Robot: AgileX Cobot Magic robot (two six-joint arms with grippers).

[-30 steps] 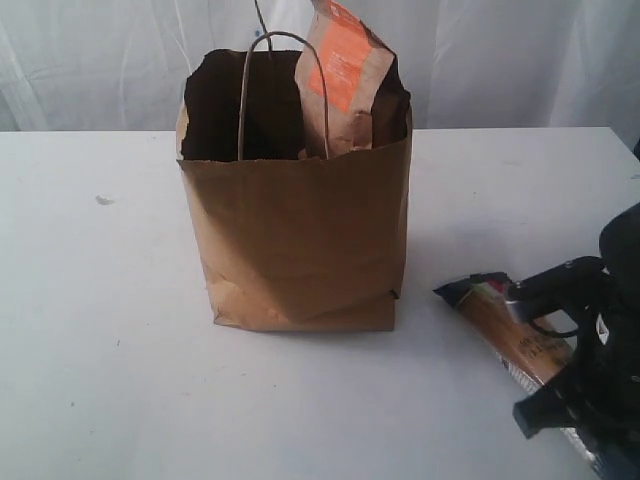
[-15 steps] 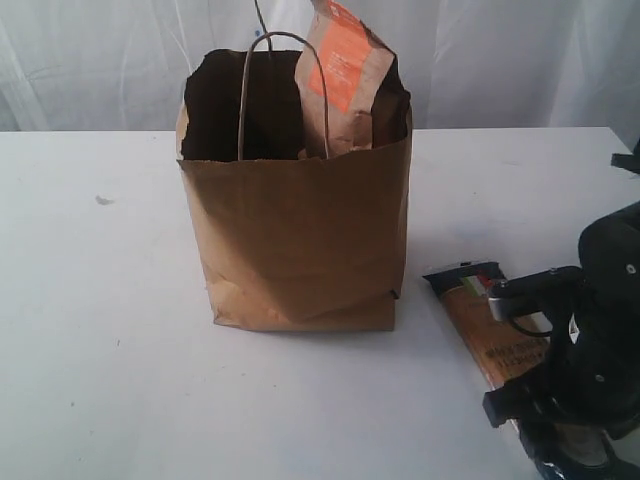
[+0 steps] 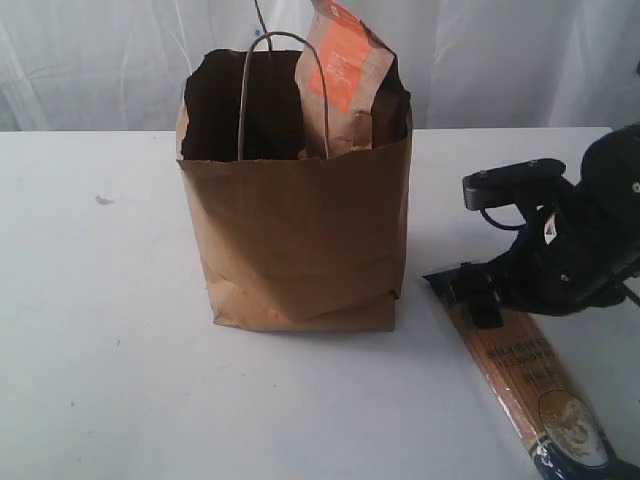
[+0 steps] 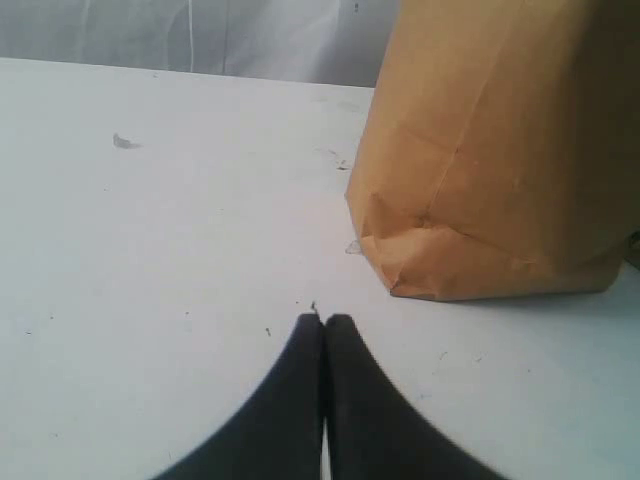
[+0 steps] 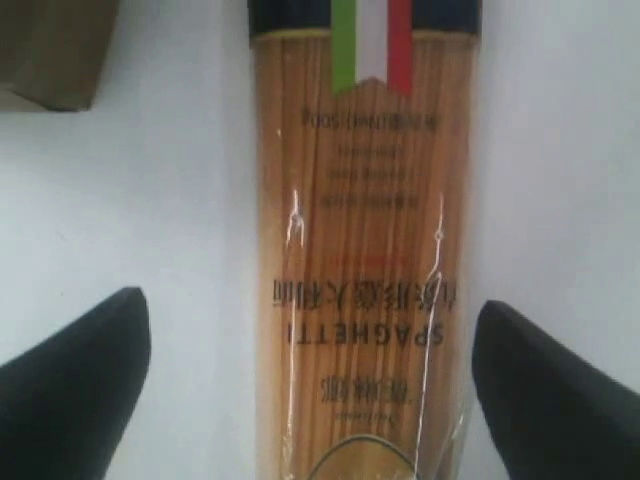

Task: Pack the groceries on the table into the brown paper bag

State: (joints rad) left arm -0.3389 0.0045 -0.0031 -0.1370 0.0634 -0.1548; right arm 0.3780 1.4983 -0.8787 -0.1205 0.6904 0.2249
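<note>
The brown paper bag stands upright and open on the white table. A brown-orange pouch sticks out of its top. To the bag's right, a long spaghetti pack lies flat on the table. My right gripper hovers over the pack's end nearest the bag, open. In the right wrist view its jaws stand wide on either side of the spaghetti pack without touching it. My left gripper is shut and empty, held well above the table, away from the bag.
A small crumpled scrap lies on the table left of the bag, also seen as a scrap in the left wrist view. A white curtain hangs behind the table's far edge. A bag corner shows in the right wrist view.
My right gripper has opened, let go of the spaghetti pack, and risen toward the pack's bag-side end. The pack now lies flat and has turned slightly. The left gripper has stayed shut.
</note>
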